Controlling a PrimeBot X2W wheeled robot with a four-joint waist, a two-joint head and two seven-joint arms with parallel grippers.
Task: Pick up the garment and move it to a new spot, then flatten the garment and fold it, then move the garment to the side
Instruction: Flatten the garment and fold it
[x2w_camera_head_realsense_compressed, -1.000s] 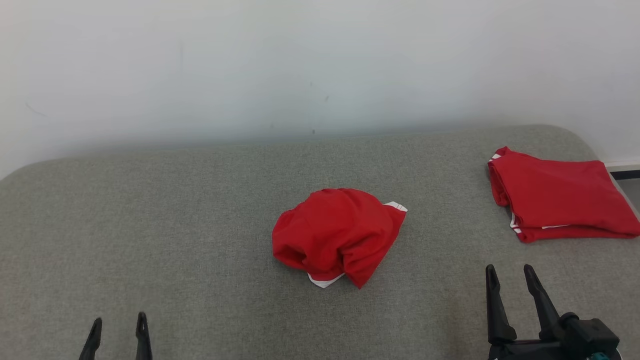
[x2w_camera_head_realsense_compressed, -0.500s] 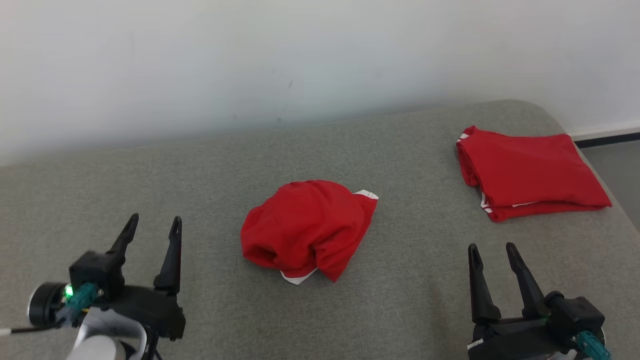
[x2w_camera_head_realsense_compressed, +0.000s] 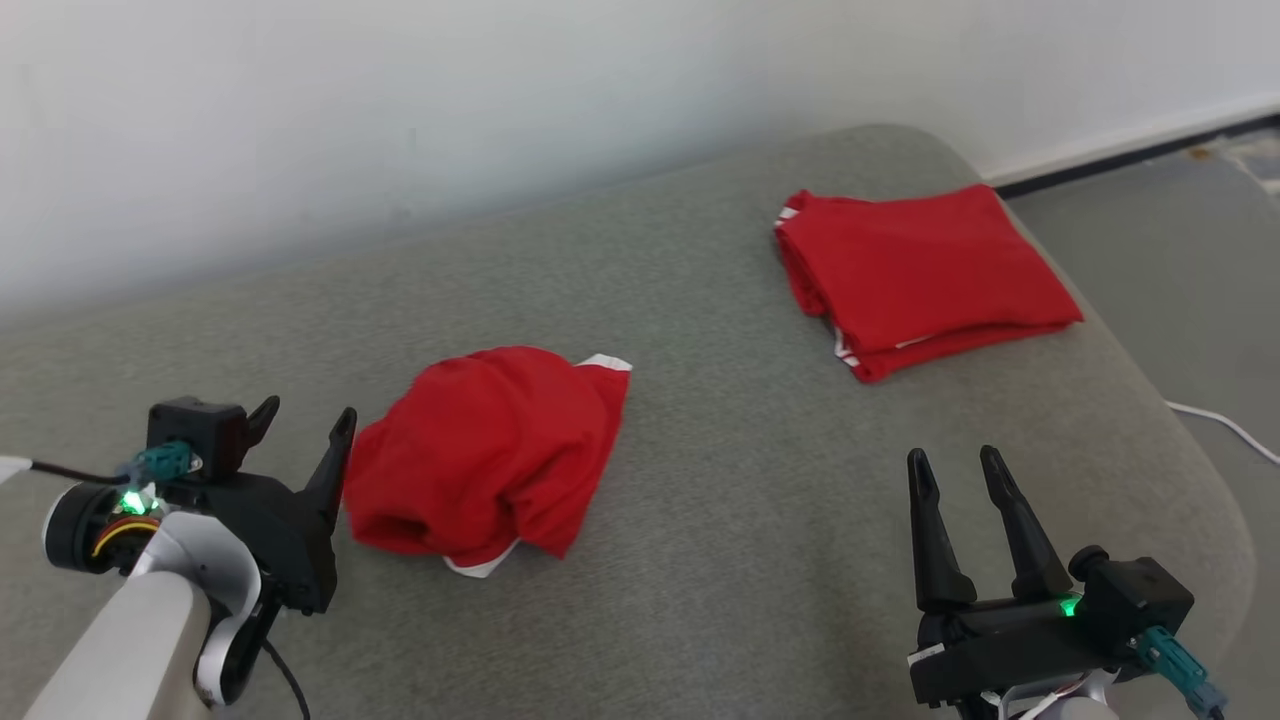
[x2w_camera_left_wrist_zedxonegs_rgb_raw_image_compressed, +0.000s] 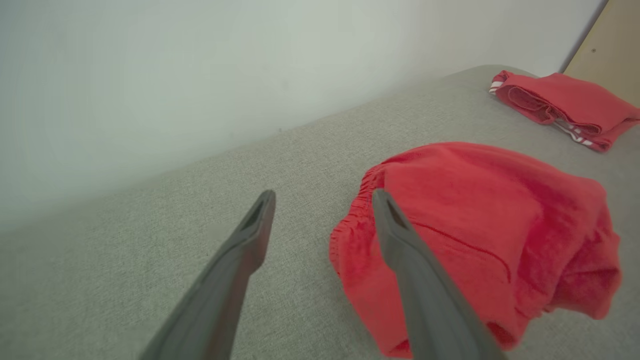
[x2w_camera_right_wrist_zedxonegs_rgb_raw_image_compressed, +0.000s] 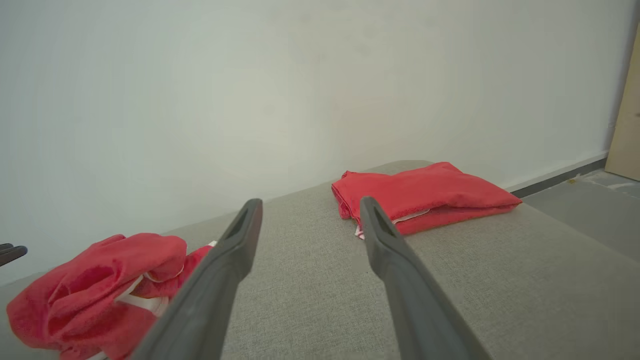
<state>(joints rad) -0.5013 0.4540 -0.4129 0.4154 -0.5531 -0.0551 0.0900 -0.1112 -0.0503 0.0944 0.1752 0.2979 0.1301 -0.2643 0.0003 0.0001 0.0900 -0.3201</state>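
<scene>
One bunched garment (x2w_camera_head_realsense_compressed: 490, 450) lies diagonally, waistband (x2w_camera_left_wrist_zedxonegs_rgb_raw_image_compressed: 350, 220) toward left tool (x2w_camera_head_realsense_compressed: 307, 412).

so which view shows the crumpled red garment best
The head view: the whole crumpled red garment shows from above. The left wrist view has it close but partly behind a finger; the right wrist view catches it low left, side-on.

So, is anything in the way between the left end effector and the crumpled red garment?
Nothing visible. The left end effector stands open right beside the crumpled garment, with bare grey cushion around it. The folded red garment lies well off to the right, out of the path.
</scene>
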